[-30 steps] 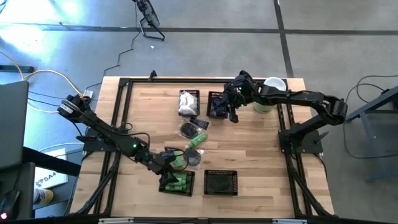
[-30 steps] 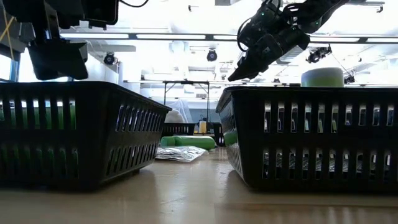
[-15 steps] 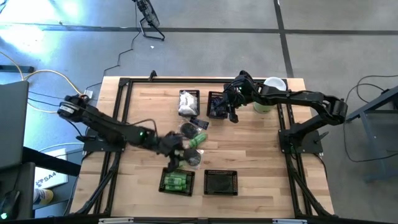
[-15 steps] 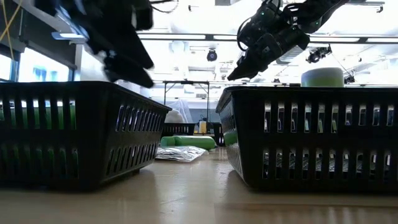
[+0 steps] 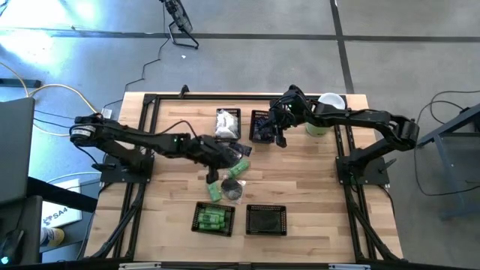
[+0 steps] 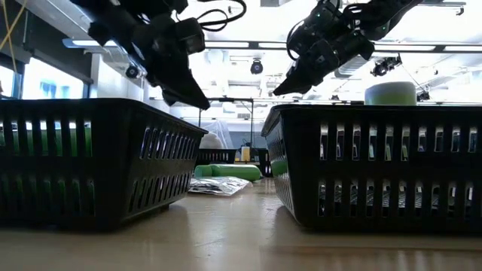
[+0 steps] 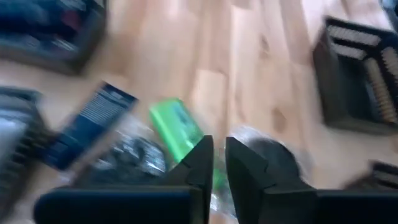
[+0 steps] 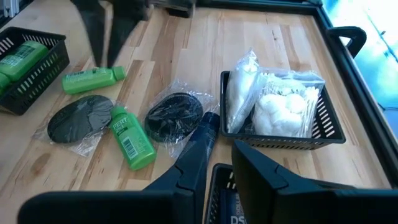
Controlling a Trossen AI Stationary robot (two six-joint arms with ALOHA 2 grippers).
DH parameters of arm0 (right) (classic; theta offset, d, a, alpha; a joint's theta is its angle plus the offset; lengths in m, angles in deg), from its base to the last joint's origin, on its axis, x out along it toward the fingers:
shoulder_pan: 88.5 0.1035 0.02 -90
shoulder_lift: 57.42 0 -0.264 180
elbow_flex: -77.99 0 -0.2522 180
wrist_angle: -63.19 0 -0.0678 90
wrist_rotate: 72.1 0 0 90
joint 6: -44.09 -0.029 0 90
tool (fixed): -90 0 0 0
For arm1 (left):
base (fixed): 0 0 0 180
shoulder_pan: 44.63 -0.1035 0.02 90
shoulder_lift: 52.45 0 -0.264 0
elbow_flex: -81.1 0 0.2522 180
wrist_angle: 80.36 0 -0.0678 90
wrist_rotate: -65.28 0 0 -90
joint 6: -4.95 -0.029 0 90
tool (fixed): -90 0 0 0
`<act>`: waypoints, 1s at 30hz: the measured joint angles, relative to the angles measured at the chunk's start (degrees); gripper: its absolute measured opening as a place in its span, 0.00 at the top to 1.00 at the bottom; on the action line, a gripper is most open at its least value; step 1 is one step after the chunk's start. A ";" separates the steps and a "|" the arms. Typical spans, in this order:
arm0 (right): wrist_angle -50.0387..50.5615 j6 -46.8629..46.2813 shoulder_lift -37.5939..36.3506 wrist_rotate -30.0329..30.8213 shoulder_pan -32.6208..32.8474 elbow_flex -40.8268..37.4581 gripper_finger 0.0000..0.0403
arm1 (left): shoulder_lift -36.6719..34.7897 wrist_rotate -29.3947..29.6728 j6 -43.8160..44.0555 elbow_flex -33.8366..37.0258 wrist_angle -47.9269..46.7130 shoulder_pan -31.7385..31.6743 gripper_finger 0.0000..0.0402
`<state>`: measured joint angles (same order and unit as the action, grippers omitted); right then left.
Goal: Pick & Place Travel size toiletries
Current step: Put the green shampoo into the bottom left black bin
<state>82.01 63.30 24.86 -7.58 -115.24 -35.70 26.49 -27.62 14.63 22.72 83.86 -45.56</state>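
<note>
The loose toiletries lie flat mid-table: two green bottles (image 8: 132, 140) (image 8: 93, 79), a grey disc (image 8: 79, 118), a clear-wrapped black disc (image 8: 174, 115) and a dark blue packet (image 5: 240, 148). White packets fill a far basket (image 8: 280, 106). More green bottles lie in a near basket (image 5: 214, 219). My left gripper (image 7: 219, 158) hangs shut and empty just above the loose pile, beside the green bottles (image 7: 177, 127). My right gripper (image 8: 221, 165) waits slightly open and empty above the far basket (image 5: 262, 126) that holds dark blue pieces.
A second black basket (image 5: 266, 220) stands near the front edge, right of the one with green bottles. A tall pale-green cylinder with a white lid (image 5: 324, 112) stands at the far right. Black frame rails (image 5: 146, 142) run along the table's sides.
My left gripper has swung from above the near basket with green bottles toward the table's far edge, over the loose pile mid-table, rolling as it went. The toiletries and my right arm have kept still.
</note>
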 joint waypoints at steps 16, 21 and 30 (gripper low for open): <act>-3.27 -7.07 0.00 0.00 0.00 0.00 0.83 | 0.42 3.90 -5.26 0.04 19.79 -8.15 1.00; -6.05 -9.10 0.00 0.00 0.00 0.00 0.83 | 0.39 3.92 -5.39 0.41 19.41 -9.51 1.00; -8.91 -10.27 0.00 0.00 0.01 0.00 0.83 | 0.39 -6.12 -8.63 0.61 4.10 -18.68 1.00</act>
<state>73.10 53.03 24.86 -7.58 -115.23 -35.70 26.88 -33.74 6.01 23.33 87.96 -64.24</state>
